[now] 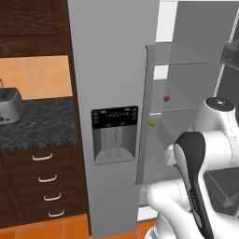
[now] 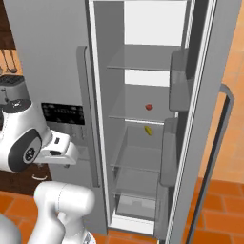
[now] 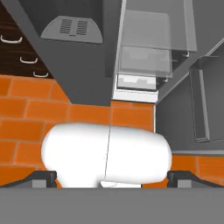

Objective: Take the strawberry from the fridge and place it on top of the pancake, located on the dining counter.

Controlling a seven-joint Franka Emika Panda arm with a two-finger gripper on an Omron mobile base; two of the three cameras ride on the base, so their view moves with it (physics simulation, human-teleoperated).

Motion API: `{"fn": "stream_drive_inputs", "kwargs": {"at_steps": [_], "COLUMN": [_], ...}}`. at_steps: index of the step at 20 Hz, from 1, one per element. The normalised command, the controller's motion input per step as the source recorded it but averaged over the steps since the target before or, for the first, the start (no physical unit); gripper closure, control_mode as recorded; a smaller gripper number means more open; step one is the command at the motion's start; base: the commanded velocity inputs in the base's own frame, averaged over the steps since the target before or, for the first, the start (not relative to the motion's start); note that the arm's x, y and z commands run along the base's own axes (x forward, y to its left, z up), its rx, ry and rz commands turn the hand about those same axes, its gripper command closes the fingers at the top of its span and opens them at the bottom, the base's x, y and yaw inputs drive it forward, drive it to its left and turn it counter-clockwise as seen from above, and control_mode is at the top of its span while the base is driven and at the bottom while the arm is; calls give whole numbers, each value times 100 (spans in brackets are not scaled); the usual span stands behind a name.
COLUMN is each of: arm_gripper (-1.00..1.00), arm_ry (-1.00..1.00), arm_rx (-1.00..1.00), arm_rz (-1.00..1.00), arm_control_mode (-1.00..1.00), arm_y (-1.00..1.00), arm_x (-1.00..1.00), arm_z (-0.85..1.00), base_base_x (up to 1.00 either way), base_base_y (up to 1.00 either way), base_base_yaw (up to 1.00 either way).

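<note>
The fridge (image 1: 107, 70) (image 2: 47, 57) stands in front of me with its right door swung open and its left door shut. The strawberry (image 1: 166, 98) (image 2: 149, 107), a tiny dark-red fruit, lies on a middle glass shelf inside. My gripper (image 3: 112, 178) is open and empty, its fingertips (image 3: 43, 177) far apart. It points down at the floor in front of the fridge's (image 3: 83, 65) base, well below and left of the strawberry. My hand (image 2: 57, 151) hangs by the dispenser panel. The pancake and the dining counter are out of view.
A small yellow item (image 1: 151, 123) (image 2: 148, 130) lies one shelf below the strawberry. The open door (image 2: 224, 119) with its bins (image 2: 178, 81) stands at the right. To the left are a toaster (image 1: 9, 106) on a black speckled counter (image 1: 42, 126), and drawers (image 1: 46, 177). The floor is orange tile (image 3: 26, 113).
</note>
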Motion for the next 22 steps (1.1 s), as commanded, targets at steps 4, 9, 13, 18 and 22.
{"fn": "stream_drive_inputs", "kwargs": {"at_steps": [4,9,13,18,22], "arm_gripper": [-100,-100,-100,-100,-100], "arm_ry": [0,0,0,0,0], "arm_rx": [0,0,0,0,0], "arm_rz": [0,0,0,0,0], "arm_control_mode": [100,100,100,100,100], "arm_y": [0,0,0,0,0], "arm_x": [0,0,0,0,0], "arm_z": [0,0,0,0,0], "base_base_x": [35,0,0,14,20], "base_base_y": [0,-44,-33,-4,0], "base_base_yaw": [5,-3,-29,-34,-41]}}
